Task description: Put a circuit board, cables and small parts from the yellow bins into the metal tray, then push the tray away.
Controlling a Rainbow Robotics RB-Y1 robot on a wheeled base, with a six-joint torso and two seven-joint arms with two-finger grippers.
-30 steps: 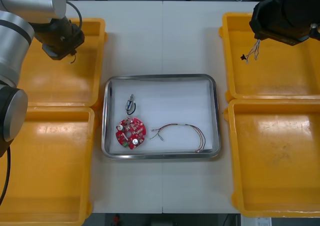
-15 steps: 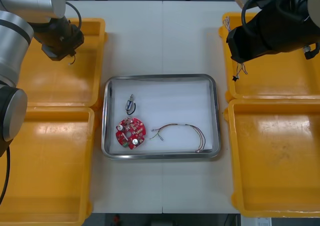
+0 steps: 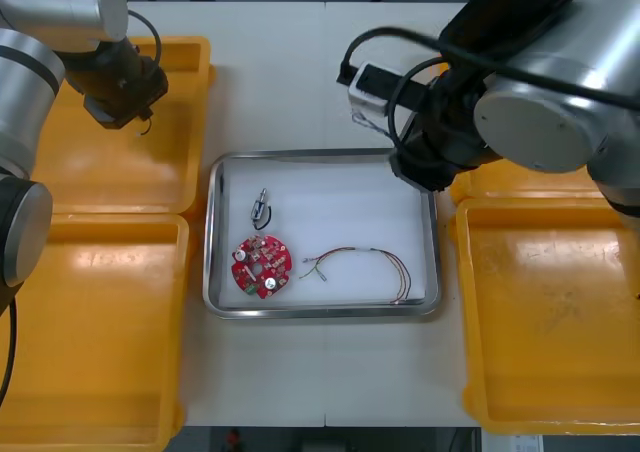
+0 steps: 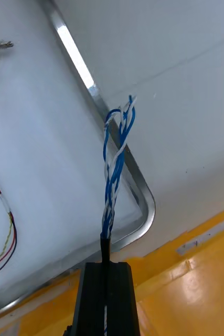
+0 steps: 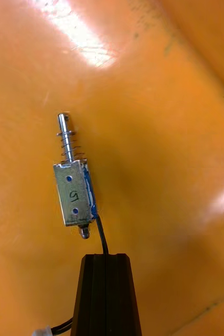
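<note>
**Surface.** Light table (image 3: pixel 300 82). Two yellow bins stand at each side, with the tray (image 3: pixel 320 154) between them.

**Step in hand (judged).** Placing the blue-white cable (image 4: pixel 115 168) in the tray.
- Right gripper (image 4: pixel 107 265): above the tray's far right corner, fingers clamped on the cable's dark end. The twisted length juts out ahead of them.
- The free end hangs over the corner rim, not yet over the white floor.
- To do it well:
  - Carry the cable further in, toward the open floor at the far right.
  - Lower it until the tip rests there, and only then part the fingers.
  - Let go at the rim and the cable would likely drape over the edge.
  - Stay off the red-yellow cable (image 3: pixel 365 264) to avoid tangling.

**Tray, contents.**
- Board (image 3: pixel 262 265): near left, lying flat.
- Loose part (image 3: pixel 260 208): just beyond the board.
- Red-yellow cable: a curve along the near right.

**Bins.**
- Far left bin (image 3: pixel 110 172): the left gripper (image 5: pixel 106 257) hangs over it, fingers closed on the thin black lead of the held part (image 5: pixel 74 191). That part lies on the bin floor.
- Near left bin (image 3: pixel 90 342): floor bare.
- Near right bin (image 3: pixel 560 312): floor bare.
- Far right bin (image 3: pixel 540 187): mostly covered by the right arm, so I cannot tell what it holds.
</note>
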